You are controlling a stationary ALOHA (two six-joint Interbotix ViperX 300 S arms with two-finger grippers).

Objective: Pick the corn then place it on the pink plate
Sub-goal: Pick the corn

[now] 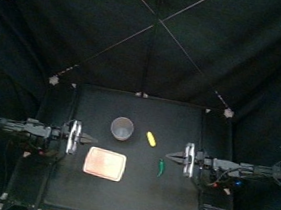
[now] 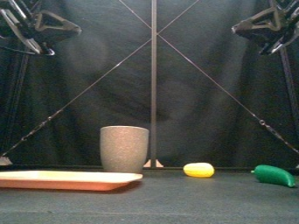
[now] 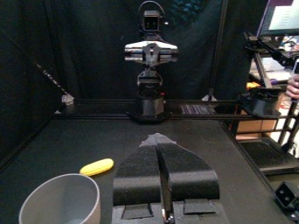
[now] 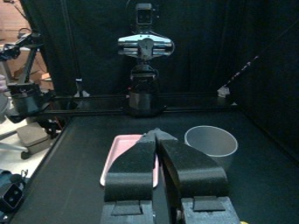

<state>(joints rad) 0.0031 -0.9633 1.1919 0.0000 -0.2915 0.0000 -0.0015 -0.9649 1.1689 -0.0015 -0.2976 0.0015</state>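
Your left claw (image 3: pixel 163 147) rests at the table's left side, jaws pressed together and empty. The pink plate (image 1: pixel 105 163) lies flat near the front, just right of that claw, and the grey cup (image 1: pixel 124 127) stands behind it. The corn (image 1: pixel 153 139) lies on the table just right of the cup, apart from it and not yet picked. A green toy (image 1: pixel 162 166) lies nearer the front, close to your right claw (image 1: pixel 184 160), whose jaws are likewise together and empty. If you come down on the corn with the jaws closed, you shove it away. Reaching from the left may knock the cup; reaching from the right may sweep the green toy. The corn looks rounded, so an off-centre pinch may roll it.
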